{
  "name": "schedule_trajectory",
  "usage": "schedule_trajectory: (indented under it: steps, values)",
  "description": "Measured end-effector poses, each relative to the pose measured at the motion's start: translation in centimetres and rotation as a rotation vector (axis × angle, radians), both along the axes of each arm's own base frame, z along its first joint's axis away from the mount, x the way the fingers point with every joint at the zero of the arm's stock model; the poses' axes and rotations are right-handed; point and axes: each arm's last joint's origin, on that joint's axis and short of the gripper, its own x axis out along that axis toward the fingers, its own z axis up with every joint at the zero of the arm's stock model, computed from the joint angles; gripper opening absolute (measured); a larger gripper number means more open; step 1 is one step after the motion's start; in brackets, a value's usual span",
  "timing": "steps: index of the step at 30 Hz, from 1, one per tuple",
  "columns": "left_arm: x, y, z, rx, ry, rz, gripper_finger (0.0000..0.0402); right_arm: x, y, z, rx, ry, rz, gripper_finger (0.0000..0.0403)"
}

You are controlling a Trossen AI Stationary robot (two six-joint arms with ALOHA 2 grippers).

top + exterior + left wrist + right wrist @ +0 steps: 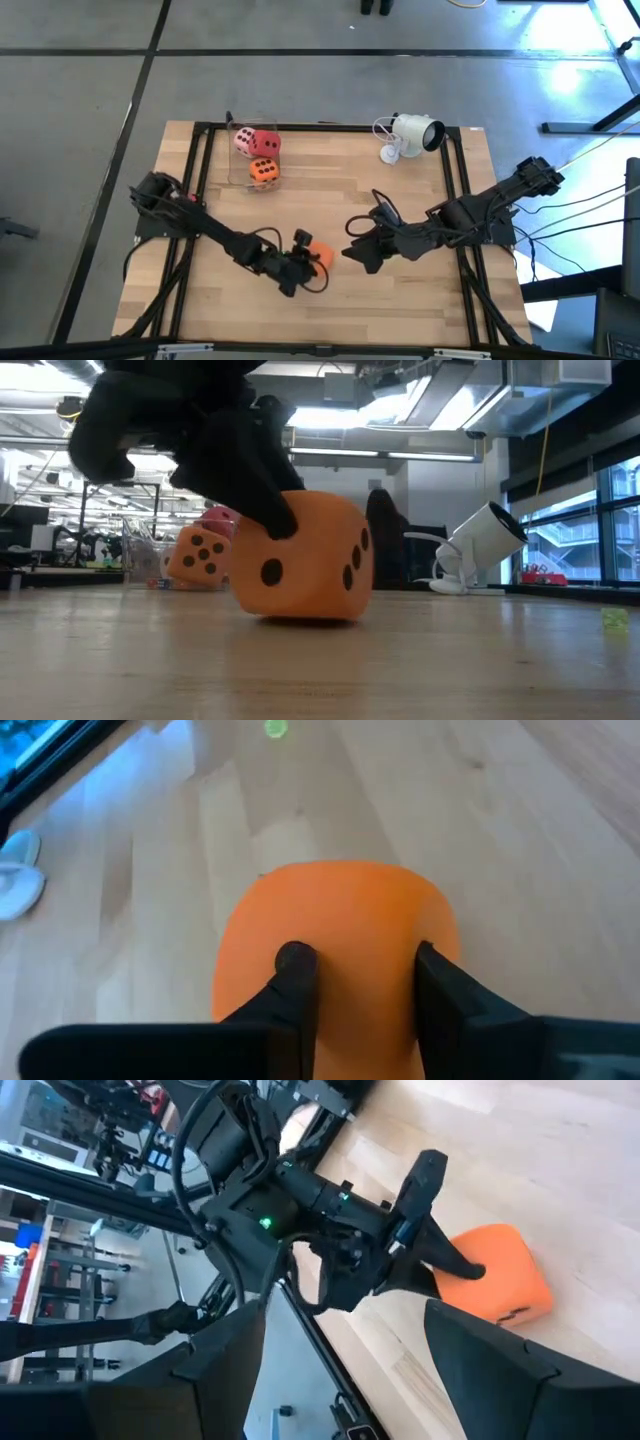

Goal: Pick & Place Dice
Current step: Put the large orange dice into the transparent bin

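One orange die (319,256) with dark pips sits on the table's near middle, large in the low view (305,555). My left gripper (303,262) is shut on it. The pale pink die (243,141), the red die (267,143) and the second orange die (263,171) lie together inside a clear container (232,168) at the far left. My right gripper (358,252) hovers open just right of the held die, touching nothing. Its wide-spread fingers frame the left arm and the orange die (500,1275) in the right wrist view. My left gripper pinches the orange die between its two fingers (295,970), across the die's upper part (350,935). The fingers slant down from the table's left side. The die's bottom rests on the table (300,615). Its soft wall bulges between the fingers.
A white camera on a small stand (412,133) sits at the table's far right, also visible in the low view (480,540). A black frame rail (200,150) runs around the tabletop. Bare wood (330,190) lies between the container and both grippers.
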Motion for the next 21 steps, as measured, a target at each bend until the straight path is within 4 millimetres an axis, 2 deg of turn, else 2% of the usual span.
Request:
schedule_trajectory:
  steps: [5,13,16,21]
  values:
    - [-0.8,1.3,2.3,-0.017,-0.027,0.042,0.0079,-0.7,-0.5,0.9,-0.003,-0.033,-0.017,0.0273]
    - [-2.9,4.6,8.0,-0.107,-0.166,0.179,0.0047,-2.0,-1.4,2.5,-0.068,-0.102,-0.033,0.0273]
    - [-4.3,6.2,9.9,-0.133,-0.209,0.265,0.0044,-2.5,-1.7,3.1,-0.082,-0.122,-0.03,0.0273]
    - [-7.1,9.4,11.8,-0.123,-0.199,0.431,0.0042,-3.3,-2.3,3.9,-0.122,-0.154,-0.035,0.0273]
